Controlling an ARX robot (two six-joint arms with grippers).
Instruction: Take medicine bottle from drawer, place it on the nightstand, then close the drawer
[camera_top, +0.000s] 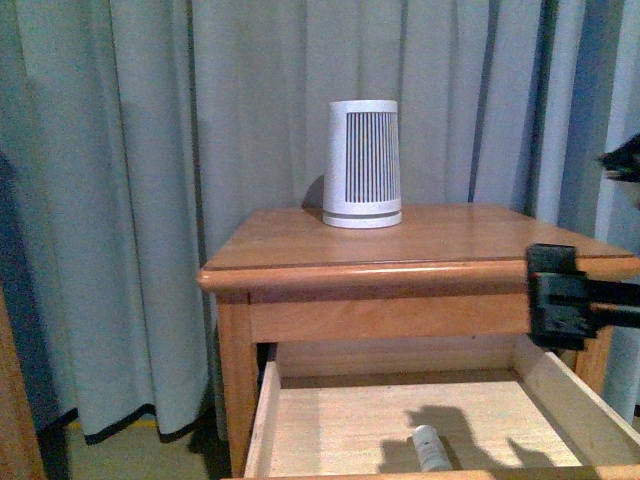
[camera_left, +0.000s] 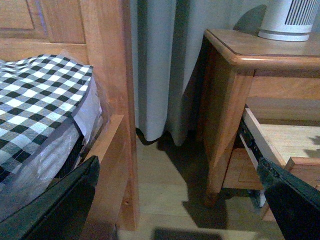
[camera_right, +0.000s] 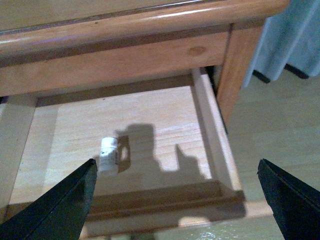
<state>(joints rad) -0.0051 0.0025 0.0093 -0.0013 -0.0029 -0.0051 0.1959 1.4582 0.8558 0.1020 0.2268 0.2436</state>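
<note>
The nightstand (camera_top: 300, 245) fills the centre of the front view, and its upper drawer (camera_top: 262, 420) is pulled out toward the camera across the lower part of the frame, showing a pale bare-wood floor. The medicine bottle (camera_top: 430, 447) lies on its side on that floor, at the lower centre-right of the frame, well clear of both drawer walls, with dark shadows falling just beside it. On the nightstand's top, toward the back and upper centre of the frame, a white ribbed device (camera_top: 363, 163) stands upright in front of a pale curtain (camera_top: 120, 200). At the right edge of the frame, level with the top's rounded rim, a black part of the right arm (camera_top: 558, 296) hangs above the drawer's right wall. In the right wrist view the right gripper (camera_right: 176, 161) is spread wide and holds nothing; its two dark fingers (camera_right: 65, 205) frame the open drawer, and the bottle shows between them, nearer one finger, resting on the drawer floor and touching neither. In the left wrist view the left gripper (camera_left: 177, 161) is likewise spread wide and empty, hanging over the floor (camera_left: 165, 190) between a wooden bed frame (camera_left: 107, 75) with checked bedding (camera_left: 40, 100) and the side of the nightstand.
</note>
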